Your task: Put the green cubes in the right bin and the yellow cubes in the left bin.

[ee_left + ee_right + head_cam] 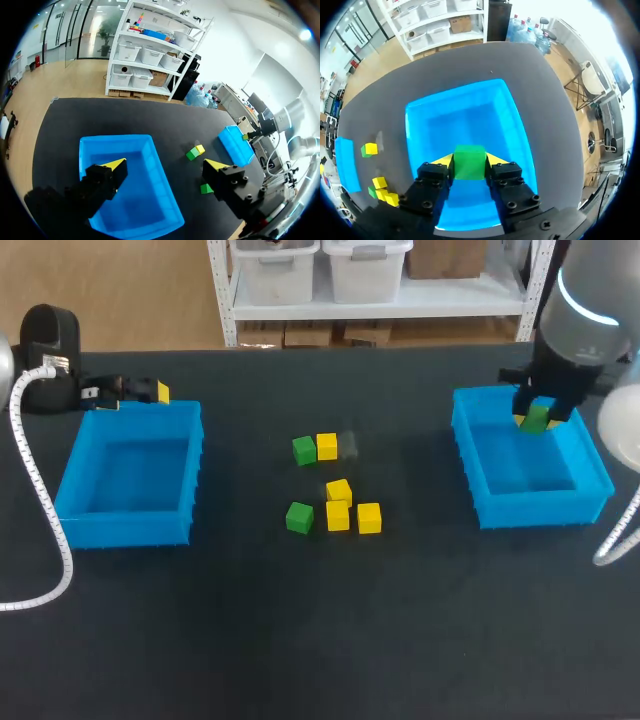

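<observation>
Head view, right arm: the right end effector [537,416] hangs over the far part of the right bin [478,480], clamped on a green cube [538,421].
Head view, reason: green belongs in this bin, so the cube is held above the open interior. I judge it ready for release.
Head view, left arm: the left end effector [140,390] sits at the far rim of the left bin [70,490]. From here its opening is hard to read.
Head view, remaining stock: loose green cubes [304,450] and loose yellow cubes [338,515] lie clustered mid-surface [300,650], between the bins and well apart from both. A dull grey block [348,445] sits just beside one yellow. Its colour is too dim to call.
Left wrist view: the two fingers stand wide apart with nothing between them. The left bin lies beneath and looks empty of cubes.
Left wrist view, judgement: parked over its own bin and clear of the cluster.
Right wrist view: both yellow tips press the green cube from opposite sides. The blue floor of the right bin is directly below, so a drop should land inside.
Progress, judgement: early, as most cubes are unsorted.
</observation>
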Motion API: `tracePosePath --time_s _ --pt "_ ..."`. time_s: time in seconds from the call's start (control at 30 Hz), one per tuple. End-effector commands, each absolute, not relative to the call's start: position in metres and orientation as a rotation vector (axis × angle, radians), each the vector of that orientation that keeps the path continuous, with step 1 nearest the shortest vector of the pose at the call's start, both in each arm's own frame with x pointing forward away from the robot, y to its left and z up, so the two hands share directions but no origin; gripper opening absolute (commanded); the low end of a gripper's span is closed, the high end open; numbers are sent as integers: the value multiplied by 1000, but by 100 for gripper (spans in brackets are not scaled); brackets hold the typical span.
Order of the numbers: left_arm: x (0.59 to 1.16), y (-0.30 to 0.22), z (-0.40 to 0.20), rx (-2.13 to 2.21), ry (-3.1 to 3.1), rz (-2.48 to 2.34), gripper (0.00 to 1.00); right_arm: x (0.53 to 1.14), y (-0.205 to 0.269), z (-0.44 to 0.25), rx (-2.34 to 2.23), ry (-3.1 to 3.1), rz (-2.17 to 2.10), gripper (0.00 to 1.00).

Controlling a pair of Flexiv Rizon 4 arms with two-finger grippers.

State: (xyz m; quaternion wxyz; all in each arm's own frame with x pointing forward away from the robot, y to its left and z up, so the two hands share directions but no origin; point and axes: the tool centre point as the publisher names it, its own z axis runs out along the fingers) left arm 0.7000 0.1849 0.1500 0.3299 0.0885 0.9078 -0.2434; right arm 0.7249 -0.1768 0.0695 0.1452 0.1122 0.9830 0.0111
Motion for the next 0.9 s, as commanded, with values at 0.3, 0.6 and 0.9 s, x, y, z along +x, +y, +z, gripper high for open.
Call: tracePosePath --time_s 0.3,0.6,0.9 --pt "700 185 150 231 2374 -636 100 740 -160 81 153 2824 59 100" --pt "700 185 150 231 2374 -636 100 752 -93 105 -78 2798 99 100" --pt "700 185 150 231 2374 -636 100 764 -20 118 -345 2778 132 100"
